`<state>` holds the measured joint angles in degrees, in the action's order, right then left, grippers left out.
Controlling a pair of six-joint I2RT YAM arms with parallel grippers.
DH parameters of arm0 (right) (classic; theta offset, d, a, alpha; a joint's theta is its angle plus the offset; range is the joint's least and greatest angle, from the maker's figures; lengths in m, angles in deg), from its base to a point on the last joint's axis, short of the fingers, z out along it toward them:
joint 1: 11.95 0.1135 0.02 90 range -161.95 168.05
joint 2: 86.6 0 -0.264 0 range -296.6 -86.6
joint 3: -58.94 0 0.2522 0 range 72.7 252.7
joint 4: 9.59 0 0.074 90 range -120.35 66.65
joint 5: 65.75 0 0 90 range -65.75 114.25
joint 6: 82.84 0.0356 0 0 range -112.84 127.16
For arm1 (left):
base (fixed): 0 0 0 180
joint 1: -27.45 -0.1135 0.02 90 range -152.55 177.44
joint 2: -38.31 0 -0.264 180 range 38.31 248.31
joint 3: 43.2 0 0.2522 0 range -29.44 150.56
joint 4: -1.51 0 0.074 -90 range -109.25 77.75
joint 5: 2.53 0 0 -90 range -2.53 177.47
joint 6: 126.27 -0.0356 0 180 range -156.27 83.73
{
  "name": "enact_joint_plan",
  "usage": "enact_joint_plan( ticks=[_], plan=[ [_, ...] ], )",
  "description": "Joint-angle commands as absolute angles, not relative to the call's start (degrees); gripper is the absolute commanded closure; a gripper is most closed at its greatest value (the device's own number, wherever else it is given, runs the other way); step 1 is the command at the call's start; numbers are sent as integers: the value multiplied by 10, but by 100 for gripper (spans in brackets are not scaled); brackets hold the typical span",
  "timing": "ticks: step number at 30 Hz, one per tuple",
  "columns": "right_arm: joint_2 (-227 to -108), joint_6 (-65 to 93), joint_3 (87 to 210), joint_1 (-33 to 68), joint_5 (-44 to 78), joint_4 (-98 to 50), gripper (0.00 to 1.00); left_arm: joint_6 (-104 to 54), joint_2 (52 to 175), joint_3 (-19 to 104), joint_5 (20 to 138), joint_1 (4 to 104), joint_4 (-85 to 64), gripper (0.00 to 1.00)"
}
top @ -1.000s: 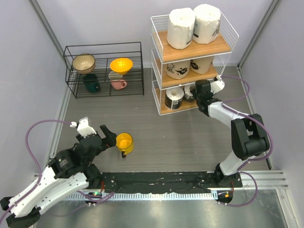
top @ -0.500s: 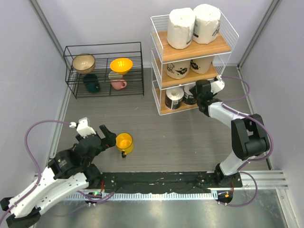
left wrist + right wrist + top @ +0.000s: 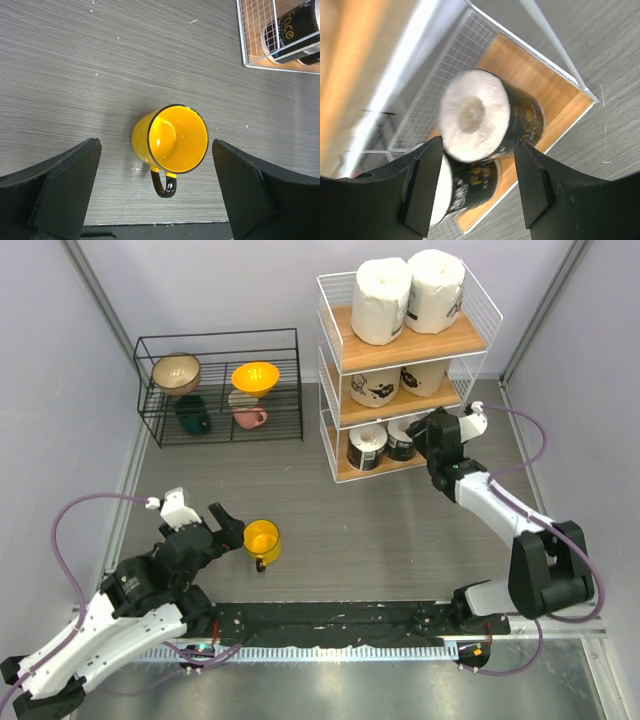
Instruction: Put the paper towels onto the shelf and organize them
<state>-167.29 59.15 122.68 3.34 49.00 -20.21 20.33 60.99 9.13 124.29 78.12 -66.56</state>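
The right claw (image 3: 432, 430) hangs open on its outstretched arm just beside the tall white wire shelf (image 3: 322, 350). Six fat paper towel rolls (image 3: 383, 298) sit there in pairs, above the grey wood-grain tabletop (image 3: 350, 510) and between lavender walls (image 3: 200, 280). In the left wrist view the left claw (image 3: 155, 142) gapes towards a yellow mug (image 3: 177, 137), and in the right wrist view a dark-wrapped roll (image 3: 485, 120) sits on the bottom board beyond spread fingers (image 3: 420, 185).

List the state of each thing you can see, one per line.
Shelf: all three tiers hold two rolls each.
Top-tier rolls: white, upright.
Middle-tier rolls: beige, upright.
Bottom-tier rolls: dark-wrapped, upright, not held.
Yellow cup: upright, empty.
Left gripper: fingers open near the cup, not touching.
Right gripper: fingers open, empty, in front of the bottom tier.
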Motion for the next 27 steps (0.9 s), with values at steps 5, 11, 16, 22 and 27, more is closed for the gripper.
enact_joint_plan(
  ticks=[5,11,16,22,27],
  plan=[
    [-1532,602,1171,34,461,-230,35,222,587,106,1255,784,-666,0],
    [-1379,598,1081,39,404,-319,34,231,581,104,1262,784,-667,0],
    [-1221,546,1029,43,328,-429,4,230,589,101,1267,784,-662,0],
    [-1064,544,1041,43,250,-587,0,217,593,94,1284,784,-657,0],
    [-977,513,1064,43,206,-686,0,214,572,90,1291,784,-652,0]
  ],
)
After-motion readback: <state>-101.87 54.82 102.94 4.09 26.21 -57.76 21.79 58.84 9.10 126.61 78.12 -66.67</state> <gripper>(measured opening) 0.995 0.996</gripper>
